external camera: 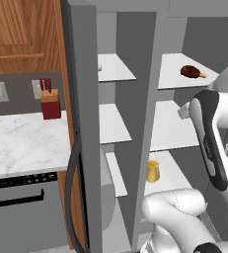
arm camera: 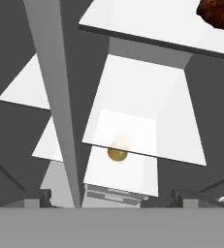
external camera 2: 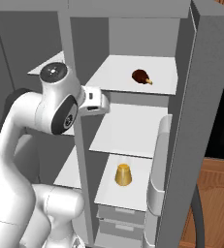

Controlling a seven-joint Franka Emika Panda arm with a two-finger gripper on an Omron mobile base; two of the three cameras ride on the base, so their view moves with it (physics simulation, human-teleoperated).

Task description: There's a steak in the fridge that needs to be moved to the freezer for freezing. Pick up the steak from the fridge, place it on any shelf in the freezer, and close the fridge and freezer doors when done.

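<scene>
Kitchen walls of wood cabinet (external camera: 17, 29) and a marble desk (external camera: 21, 138) flank the tall grey unit, both doors swung open. Inside the fridge (external camera 2: 133, 131), the steak (external camera 2: 141, 76) lies on the top shelf, a yellow cup (external camera 2: 123, 175) two shelves below. Left of it is the freezer (external camera: 113, 123). Fingers (arm camera: 111, 196) stand wide apart, holding nothing, before the shelves.

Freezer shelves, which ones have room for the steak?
The three narrow freezer shelves left of the grey divider look bare but for a small white thing on the top one, so any could take it. In the fridge, the steak sits on the top shelf, the yellow cup on the low one; the middle shelf is free.
</scene>
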